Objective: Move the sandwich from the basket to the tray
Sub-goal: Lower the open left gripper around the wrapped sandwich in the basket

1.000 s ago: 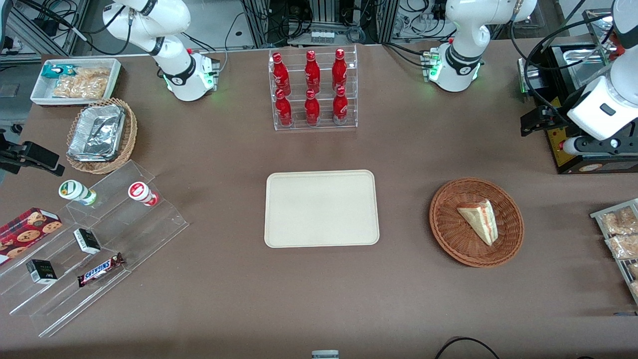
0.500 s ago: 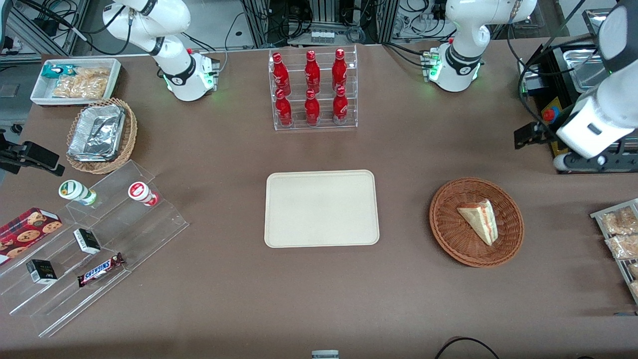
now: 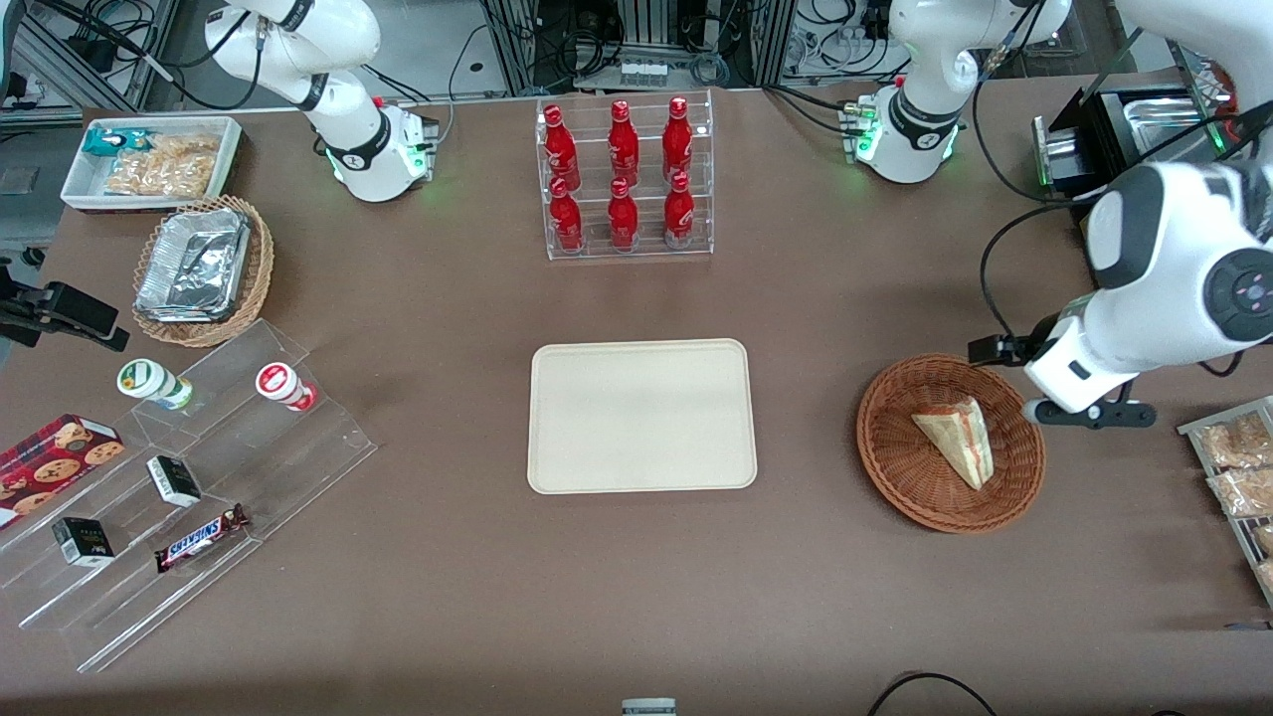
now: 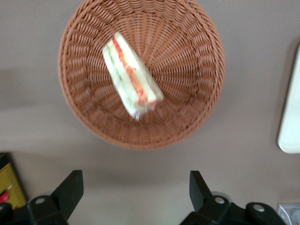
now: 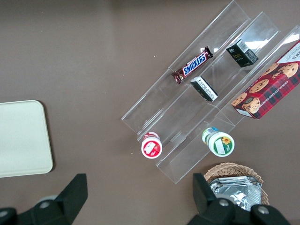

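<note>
The sandwich (image 3: 957, 440) (image 4: 131, 82), a pale wedge with red and green filling, lies in the round reddish-brown wicker basket (image 3: 888, 467) (image 4: 197, 56). My left gripper (image 3: 1079, 406) (image 4: 135, 190) hovers over the table just outside the basket's rim, toward the working arm's end, slightly farther from the front camera than the sandwich. It is open, with only bare table between its black fingers (image 4: 70, 187). The cream tray (image 3: 641, 416) (image 4: 291, 122) lies flat and bare at the table's middle, beside the basket.
A clear rack of red bottles (image 3: 625, 179) stands farther from the front camera than the tray. Snack packets (image 3: 1238, 467) and a black device (image 3: 1124, 129) sit at the working arm's end. Stepped acrylic shelves (image 3: 199, 477) and foil trays (image 3: 194, 267) lie toward the parked arm's end.
The left arm has swung down from beside the black device toward the front camera, ending over the table at the basket's rim. Sandwich, basket and tray have not moved.
</note>
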Motion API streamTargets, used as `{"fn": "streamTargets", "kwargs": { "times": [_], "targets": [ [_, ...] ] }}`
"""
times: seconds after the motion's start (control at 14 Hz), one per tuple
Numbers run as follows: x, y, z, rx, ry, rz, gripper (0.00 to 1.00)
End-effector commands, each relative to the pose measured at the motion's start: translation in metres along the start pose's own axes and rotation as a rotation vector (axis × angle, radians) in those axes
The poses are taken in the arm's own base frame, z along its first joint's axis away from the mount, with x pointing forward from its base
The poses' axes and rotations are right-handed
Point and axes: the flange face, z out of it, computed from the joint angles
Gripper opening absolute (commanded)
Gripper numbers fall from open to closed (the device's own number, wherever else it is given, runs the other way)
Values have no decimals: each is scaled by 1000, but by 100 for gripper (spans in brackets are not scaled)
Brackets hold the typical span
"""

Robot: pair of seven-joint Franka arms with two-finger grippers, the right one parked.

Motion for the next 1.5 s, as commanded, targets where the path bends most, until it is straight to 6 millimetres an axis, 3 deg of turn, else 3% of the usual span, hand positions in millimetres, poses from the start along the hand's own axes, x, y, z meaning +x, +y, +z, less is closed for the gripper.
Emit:
{"fn": "streamTargets", "kwargs": {
  "times": [0.0,0.14,0.36,0.71,1.0,1.14,1.21,1.36,1.43],
  "targets": [
    [1,-1,36,-3,37,-49,100],
    [-2,-4,59,-10,61,-100,100],
    [-2,-3,87,-34,144,-322,100],
    [7,-19,113,-76,178,-514,100],
    [21,-20,144,-114,197,-634,98],
    [23,-19,151,-118,193,-672,91],
    [24,-19,155,-119,186,-690,74],
    [24,-17,155,-115,177,-691,13],
    [24,-17,154,-112,179,-675,5]
  ]
}}
